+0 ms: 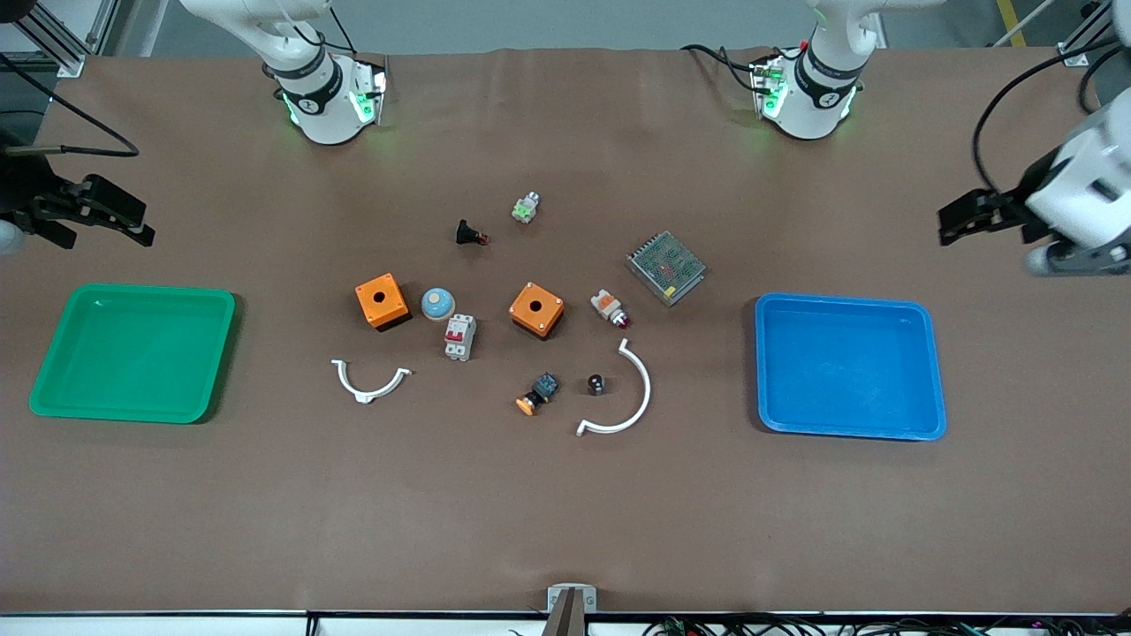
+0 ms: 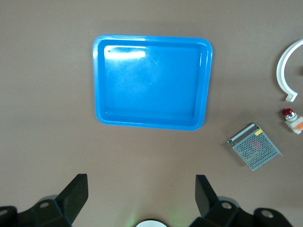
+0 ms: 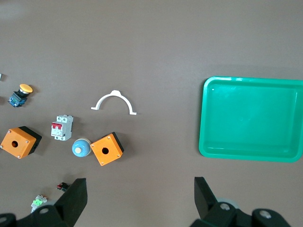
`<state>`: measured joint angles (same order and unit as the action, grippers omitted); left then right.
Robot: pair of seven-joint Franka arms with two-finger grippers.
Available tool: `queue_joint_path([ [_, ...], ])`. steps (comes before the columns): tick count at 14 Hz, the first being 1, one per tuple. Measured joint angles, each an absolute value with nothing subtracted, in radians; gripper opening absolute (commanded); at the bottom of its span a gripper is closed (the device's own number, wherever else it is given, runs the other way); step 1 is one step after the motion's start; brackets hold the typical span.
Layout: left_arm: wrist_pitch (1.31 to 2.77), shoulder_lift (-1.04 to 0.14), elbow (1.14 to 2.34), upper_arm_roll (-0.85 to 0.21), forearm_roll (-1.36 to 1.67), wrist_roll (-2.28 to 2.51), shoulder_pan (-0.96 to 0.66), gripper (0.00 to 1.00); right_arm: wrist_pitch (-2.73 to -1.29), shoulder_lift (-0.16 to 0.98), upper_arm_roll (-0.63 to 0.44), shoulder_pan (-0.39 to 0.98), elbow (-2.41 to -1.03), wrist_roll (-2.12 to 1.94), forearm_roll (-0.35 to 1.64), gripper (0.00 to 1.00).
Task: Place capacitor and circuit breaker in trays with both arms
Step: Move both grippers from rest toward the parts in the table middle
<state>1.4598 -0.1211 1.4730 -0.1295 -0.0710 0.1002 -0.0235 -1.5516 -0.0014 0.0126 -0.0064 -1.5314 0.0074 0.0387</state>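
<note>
The capacitor [image 1: 595, 384] stands on the worktop [image 1: 565, 512] inside a white curved clip [image 1: 622, 397], well apart from both pincers. The circuit breaker [image 1: 459, 336] lies beside a blue dome [image 1: 436, 303]. The left pincer [image 1: 972, 216] hangs spread wide and empty above the worktop near the blue tray [image 1: 928, 371]. The right pincer [image 1: 97, 212], equally wide and empty, hangs near the green tray [image 1: 216, 353].

The left arm is moving, raised at its own end of the table, its wrist angled inward; the left gripper [image 1: 950, 221] hangs in the air with its fingers [image 2: 75, 196] spread wide apart and nothing between them. The right arm holds a mirrored pose at its end, the right gripper [image 1: 137, 221] likewise aloft, fingers [image 3: 75, 198] parted and unloaded.
</note>
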Motion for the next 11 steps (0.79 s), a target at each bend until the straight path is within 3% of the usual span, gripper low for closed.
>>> queue_joint_path([
  [7,1.681,-0.367,1.466,-0.134,-0.097,0.456,-0.282,0.99,-1.55,0.01,0.015,-0.006,-1.531,0.007,0.039,1.0],
  [11,1.821,-0.484,1.461,-0.135,-0.097,0.642,-0.381,0.87,-1.544,0.012,0.019,0.003,-1.532,0.001,0.039,1.0],
])
